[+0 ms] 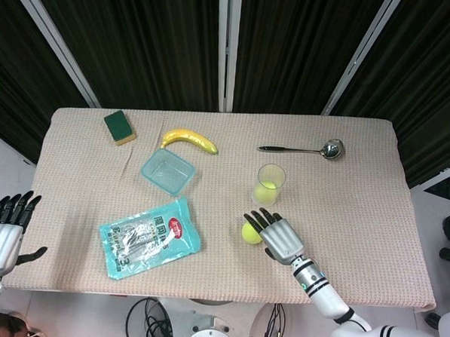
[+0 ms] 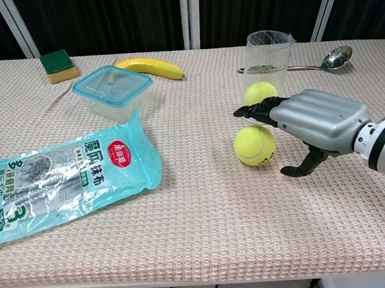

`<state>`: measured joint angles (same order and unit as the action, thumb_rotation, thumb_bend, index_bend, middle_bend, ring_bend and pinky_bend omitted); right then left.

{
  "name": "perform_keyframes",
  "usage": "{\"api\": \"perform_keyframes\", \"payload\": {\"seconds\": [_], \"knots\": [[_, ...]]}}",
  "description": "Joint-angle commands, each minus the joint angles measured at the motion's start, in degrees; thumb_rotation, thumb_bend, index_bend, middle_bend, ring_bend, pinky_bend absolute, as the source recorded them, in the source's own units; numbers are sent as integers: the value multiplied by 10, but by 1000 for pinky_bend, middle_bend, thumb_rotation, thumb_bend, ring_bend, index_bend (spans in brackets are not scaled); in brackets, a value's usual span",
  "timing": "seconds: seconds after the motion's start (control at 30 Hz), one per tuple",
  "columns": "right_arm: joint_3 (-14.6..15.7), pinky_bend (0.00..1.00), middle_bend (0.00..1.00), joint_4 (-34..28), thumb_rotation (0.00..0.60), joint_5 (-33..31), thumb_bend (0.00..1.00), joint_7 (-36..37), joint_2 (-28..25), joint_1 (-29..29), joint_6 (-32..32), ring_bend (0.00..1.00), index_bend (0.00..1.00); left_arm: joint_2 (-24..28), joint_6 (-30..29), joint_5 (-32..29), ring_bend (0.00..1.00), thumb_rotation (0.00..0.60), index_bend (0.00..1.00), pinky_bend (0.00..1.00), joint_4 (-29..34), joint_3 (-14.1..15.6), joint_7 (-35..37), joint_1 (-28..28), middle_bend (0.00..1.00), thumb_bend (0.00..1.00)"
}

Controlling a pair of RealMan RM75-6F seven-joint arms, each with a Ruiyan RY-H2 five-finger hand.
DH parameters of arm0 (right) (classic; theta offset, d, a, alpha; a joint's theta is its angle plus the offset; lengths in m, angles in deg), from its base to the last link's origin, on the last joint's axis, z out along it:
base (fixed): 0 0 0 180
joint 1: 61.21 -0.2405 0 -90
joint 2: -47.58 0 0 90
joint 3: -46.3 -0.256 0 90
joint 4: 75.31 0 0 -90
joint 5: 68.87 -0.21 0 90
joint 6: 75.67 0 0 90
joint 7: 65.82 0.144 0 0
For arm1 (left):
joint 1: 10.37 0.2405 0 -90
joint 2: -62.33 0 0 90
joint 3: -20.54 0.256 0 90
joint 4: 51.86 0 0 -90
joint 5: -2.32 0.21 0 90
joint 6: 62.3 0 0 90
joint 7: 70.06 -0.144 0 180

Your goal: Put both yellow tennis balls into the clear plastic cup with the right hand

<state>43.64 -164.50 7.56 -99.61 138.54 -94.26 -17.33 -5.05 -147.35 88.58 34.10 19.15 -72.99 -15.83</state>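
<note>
A clear plastic cup [image 1: 269, 184] [image 2: 269, 57] stands upright right of the table's middle with one yellow tennis ball [image 2: 259, 93] inside it. The second tennis ball [image 1: 249, 232] [image 2: 254, 145] lies on the cloth just in front of the cup. My right hand [image 1: 276, 235] [image 2: 311, 121] is low at this ball's right, fingers reaching behind it and thumb beside it, holding nothing. My left hand [image 1: 1, 234] hangs open off the table's left edge, seen only in the head view.
A blue packet of cleaning cloths lies front left. A clear lidded box [image 1: 166, 171], a banana [image 1: 189, 139] and a green sponge [image 1: 119, 127] sit at the back left. A metal ladle [image 1: 304, 149] lies behind the cup.
</note>
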Motion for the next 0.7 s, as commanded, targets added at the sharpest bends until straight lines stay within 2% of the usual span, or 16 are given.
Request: {"api": "perform_keyframes", "payload": {"seconds": [0.03,0.13,0.23,0.37,0.53,0.6,0.7], "knots": [[-2,395,193,10,600,-1,189,1,11,-3,0,185,95,-1,-2,-4,0,600,0,0,-7,-2,7,2,0,0],[-3,434,230,23,600,1,206,8,22,-5,1,220,139,-2,-1,-4,0,600,0,0,-11,0,8,4,0,0],[-3,523,293,36,600,3,271,13,35,-5,3,287,265,-3,1,-6,0,600,0,0,-13,0,6,4,0,0],[-2,592,351,52,600,8,325,16,47,-7,6,351,398,-3,-1,-4,0,600,0,0,-14,0,9,5,0,0],[-3,729,551,64,600,40,361,34,54,-3,38,520,650,-3,-2,-2,0,600,0,0,-15,1,11,6,0,0],[-3,753,601,56,600,66,366,51,45,0,61,548,710,-2,-4,-1,0,600,0,0,-15,1,11,7,0,0],[-11,764,624,15,600,103,367,78,17,3,100,550,731,0,-5,0,0,600,0,0,-13,1,13,8,0,0]]}}
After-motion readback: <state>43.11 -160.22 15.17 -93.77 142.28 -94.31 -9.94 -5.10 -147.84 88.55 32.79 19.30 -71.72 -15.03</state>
